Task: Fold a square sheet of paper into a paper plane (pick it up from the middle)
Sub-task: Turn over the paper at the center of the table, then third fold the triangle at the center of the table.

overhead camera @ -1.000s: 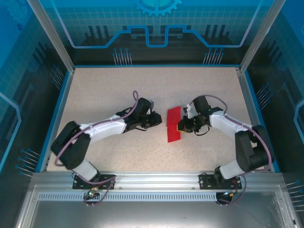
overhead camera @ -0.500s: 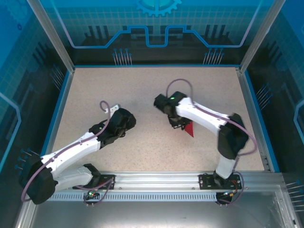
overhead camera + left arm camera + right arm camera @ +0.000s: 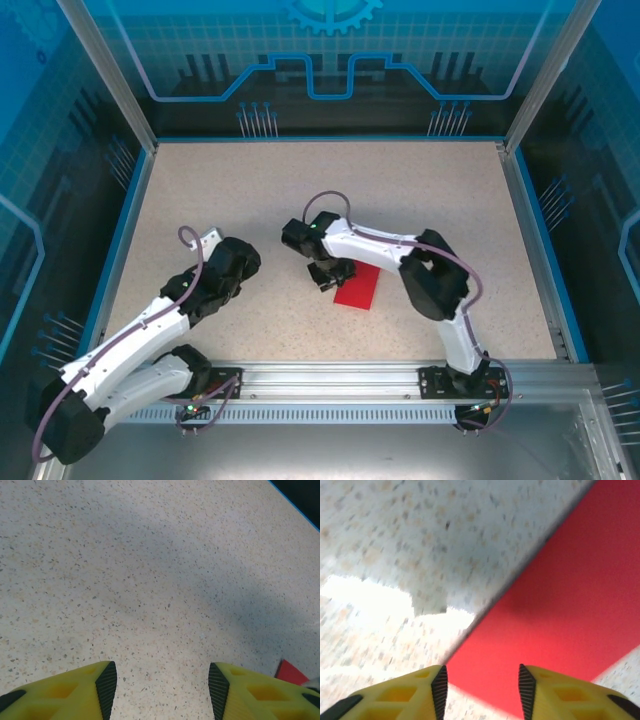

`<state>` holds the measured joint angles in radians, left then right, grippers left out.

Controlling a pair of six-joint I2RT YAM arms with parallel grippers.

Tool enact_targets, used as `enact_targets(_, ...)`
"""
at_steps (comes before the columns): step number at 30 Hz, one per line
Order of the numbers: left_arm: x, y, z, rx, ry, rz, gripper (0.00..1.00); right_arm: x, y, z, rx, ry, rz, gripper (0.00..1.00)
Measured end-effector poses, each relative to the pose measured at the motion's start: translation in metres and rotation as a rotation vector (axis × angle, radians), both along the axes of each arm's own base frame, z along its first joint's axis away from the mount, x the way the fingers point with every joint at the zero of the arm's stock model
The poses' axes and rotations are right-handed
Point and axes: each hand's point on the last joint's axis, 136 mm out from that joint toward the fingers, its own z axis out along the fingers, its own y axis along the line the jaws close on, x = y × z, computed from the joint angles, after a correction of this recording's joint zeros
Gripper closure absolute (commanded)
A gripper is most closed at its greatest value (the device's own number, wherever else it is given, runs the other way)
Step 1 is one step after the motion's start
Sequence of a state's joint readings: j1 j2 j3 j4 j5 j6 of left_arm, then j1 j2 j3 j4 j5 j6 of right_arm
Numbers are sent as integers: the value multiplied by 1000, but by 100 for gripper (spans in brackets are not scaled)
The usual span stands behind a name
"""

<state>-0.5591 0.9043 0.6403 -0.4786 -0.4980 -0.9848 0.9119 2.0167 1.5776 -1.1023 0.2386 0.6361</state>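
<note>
Red paper (image 3: 358, 288) lies flat on the speckled counter (image 3: 420, 190), near the middle and a little toward the arms' side. It is a slim four-sided shape. Its long axis runs near to far, with the far end leaning slightly right. Over its far-left edge hangs the right gripper (image 3: 480, 685), jaws parted and holding nothing; I cannot tell whether its fingertips touch the paper. Well to the left, the left gripper (image 3: 162, 680) sits above bare counter, jaws likewise apart, nothing between them.
</note>
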Motion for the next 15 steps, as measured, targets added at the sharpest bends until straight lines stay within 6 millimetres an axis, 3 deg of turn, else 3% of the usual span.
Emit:
enact_targets(2,2,-7,-3,-9,12,-34,44,-9,-6,15,99,-9,-14,51)
enact_targets(4,8,-22,-9,-28,27,-93,45,-12,-18,32,219,-27,-58,59)
enact_targets(6,14,-41,-17,-47,61,-168,53,-6,-36,40,328,-49,-140,66)
enact_targets(8,23,-65,-26,-67,117,-258,63,3,-53,35,422,-56,-230,72)
enact_targets(10,39,-96,-31,-101,169,-353,66,9,-68,20,516,-29,-325,73)
enact_targets(13,59,-133,-31,-168,194,-452,67,14,-74,3,596,19,-388,73)
enact_targets(15,64,-146,-31,-203,200,-491,66,21,-68,0,635,36,-380,75)
